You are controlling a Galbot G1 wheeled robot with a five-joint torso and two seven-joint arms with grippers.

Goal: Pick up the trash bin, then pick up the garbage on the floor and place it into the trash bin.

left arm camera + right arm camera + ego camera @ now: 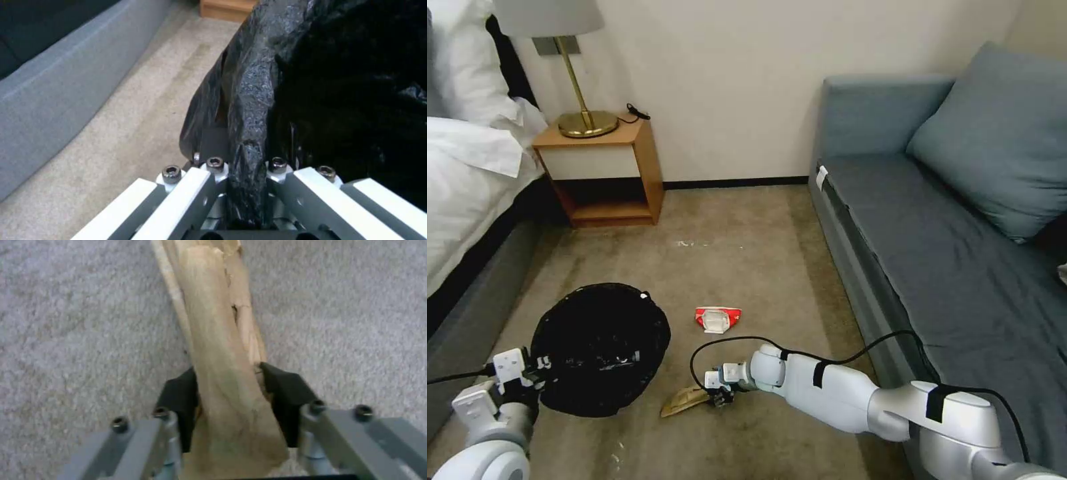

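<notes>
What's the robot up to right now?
Left claw clamped on bin rim. Right claw closing on wrapper at carpet. Red packet loose. Nothing blocking.

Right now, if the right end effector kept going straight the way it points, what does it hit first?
Right end effector, closing on the yellow-brown snack wrapper, points down and left over the beige carpet. What it would hit past the wrapper can't be told; depth unclear.

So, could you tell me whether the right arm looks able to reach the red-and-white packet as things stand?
Probably not yet: bare carpet leaves the way to the red-and-white packet free, but the right gripper is closing on the yellow-brown wrapper.
</notes>
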